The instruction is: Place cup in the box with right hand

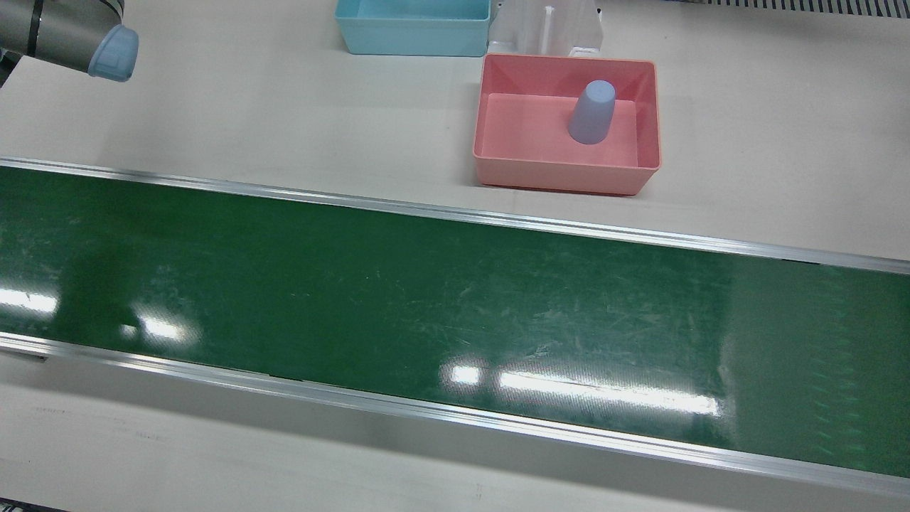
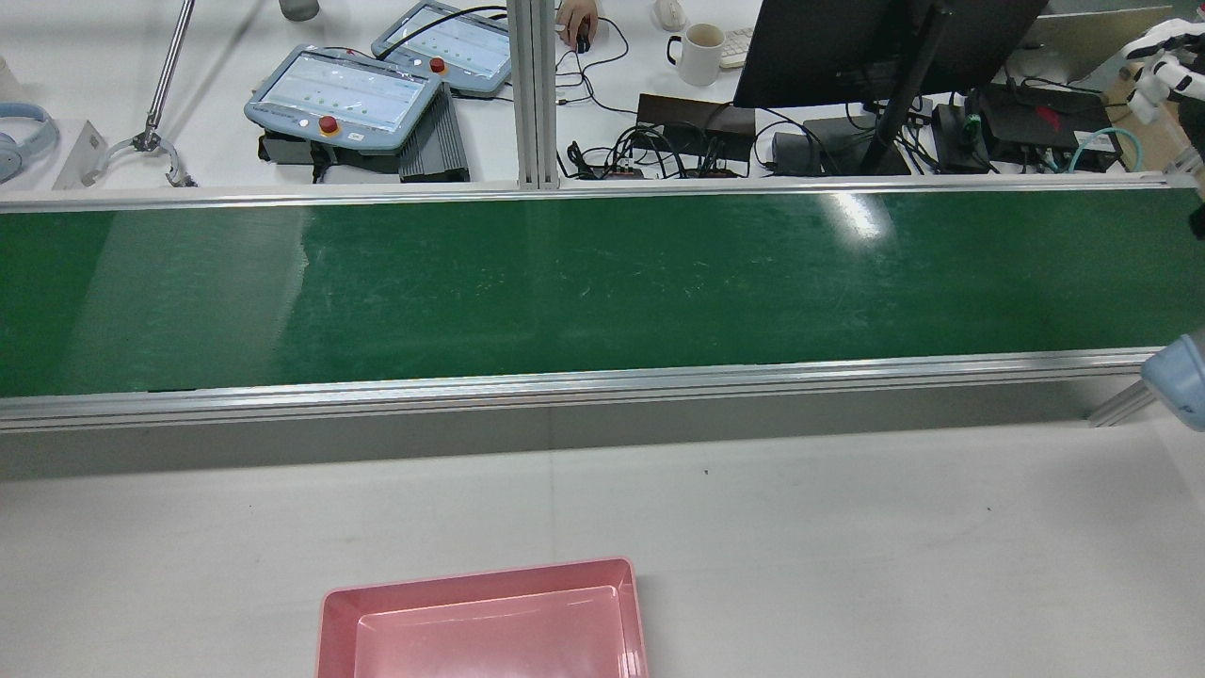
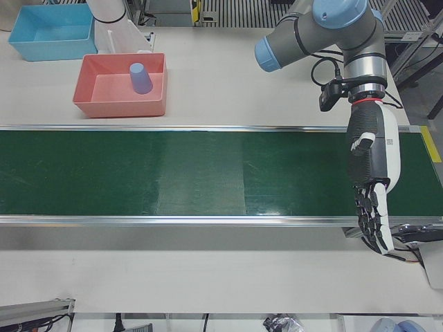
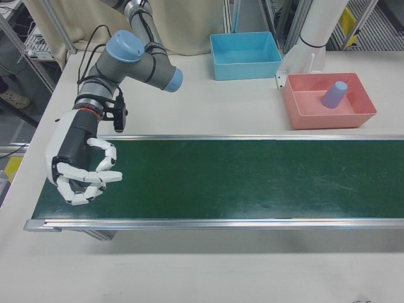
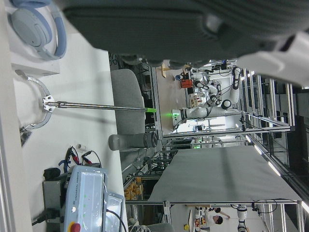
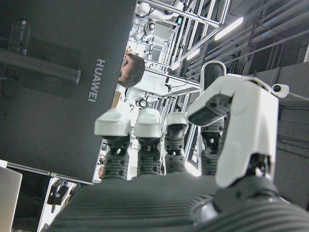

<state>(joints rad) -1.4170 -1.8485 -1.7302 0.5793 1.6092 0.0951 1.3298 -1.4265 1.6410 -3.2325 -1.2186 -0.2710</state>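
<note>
1. Count: you have one cup (image 1: 592, 112), lavender, standing upside down inside one pink box (image 1: 498, 135). It sits toward the box's back right corner as the front view shows it, and nothing holds it.
2. One blue box (image 1: 412, 37) stands just beside the pink box, nearer the pedestals.
3. Your right hand (image 4: 81, 167) hangs over the far end of the green conveyor belt (image 1: 426, 306), well apart from the cup. Its fingers (image 4: 101, 146) are curled inward toward the palm and grasp nothing.
4. Your left hand (image 3: 372, 185) hangs at the opposite end of the belt, fingers straight, pointing nearly level and slightly spread. It is empty.
5. Writing: the right hand view shows "HUAWEI" on the back of a dark monitor (image 6: 63, 92). "UNIVERSAL ROBOTS" is legible on a teach pendant in the left hand view.
6. Surroundings: beyond the belt, the rear view shows two teach pendants (image 2: 344, 94), one white mug (image 2: 701, 52), headphones (image 2: 24, 141) and tangled cables.
7. The belt surface itself carries no objects.
</note>
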